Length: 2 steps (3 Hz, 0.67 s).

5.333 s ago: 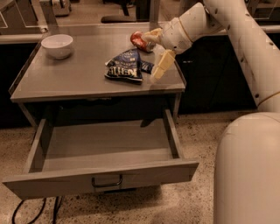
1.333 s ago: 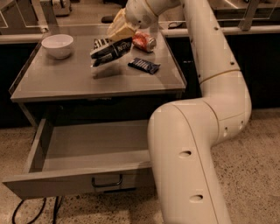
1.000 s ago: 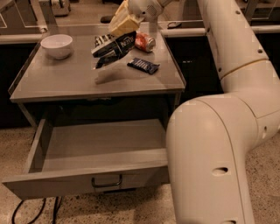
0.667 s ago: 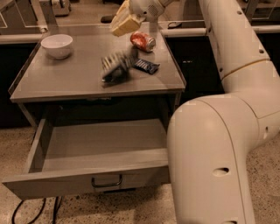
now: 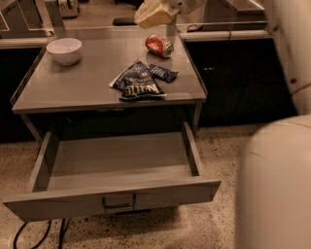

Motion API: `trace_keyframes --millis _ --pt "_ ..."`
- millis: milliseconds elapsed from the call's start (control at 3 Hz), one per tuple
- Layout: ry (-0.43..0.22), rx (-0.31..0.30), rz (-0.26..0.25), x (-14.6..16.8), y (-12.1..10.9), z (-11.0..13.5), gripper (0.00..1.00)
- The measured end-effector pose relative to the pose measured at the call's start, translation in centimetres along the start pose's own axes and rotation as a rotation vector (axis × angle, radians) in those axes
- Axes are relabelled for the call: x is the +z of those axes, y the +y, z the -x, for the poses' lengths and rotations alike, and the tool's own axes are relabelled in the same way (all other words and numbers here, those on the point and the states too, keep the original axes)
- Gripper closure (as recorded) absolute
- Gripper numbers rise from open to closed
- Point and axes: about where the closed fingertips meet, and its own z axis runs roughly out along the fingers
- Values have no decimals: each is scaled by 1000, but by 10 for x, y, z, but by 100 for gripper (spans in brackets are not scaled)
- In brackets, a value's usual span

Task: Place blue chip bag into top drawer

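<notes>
The blue chip bag (image 5: 138,83), crumpled dark blue foil with white lettering, lies flat on the grey table top (image 5: 68,87) near its front edge, right of centre. My gripper (image 5: 151,13) hangs high above the table's back edge, well above and behind the bag, holding nothing. The top drawer (image 5: 58,206) is pulled fully out below the table and is empty inside, with its dark bar handle (image 5: 119,202) on the front panel.
A small flat dark blue bar wrapper (image 5: 163,73) lies just right of the bag. A red can (image 5: 159,45) lies on its side at the back. A white bowl (image 5: 64,50) stands back left. My arm (image 5: 291,44) and body (image 5: 277,185) fill the right side.
The bag was held up in my gripper over the table, then came free and dropped onto the table top. The gripper has risen towards the back.
</notes>
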Motion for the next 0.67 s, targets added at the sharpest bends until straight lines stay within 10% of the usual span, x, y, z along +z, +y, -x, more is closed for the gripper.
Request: trace_keyframes --millis 667 --pt "-18 -11 -81 -37 7 24 58"
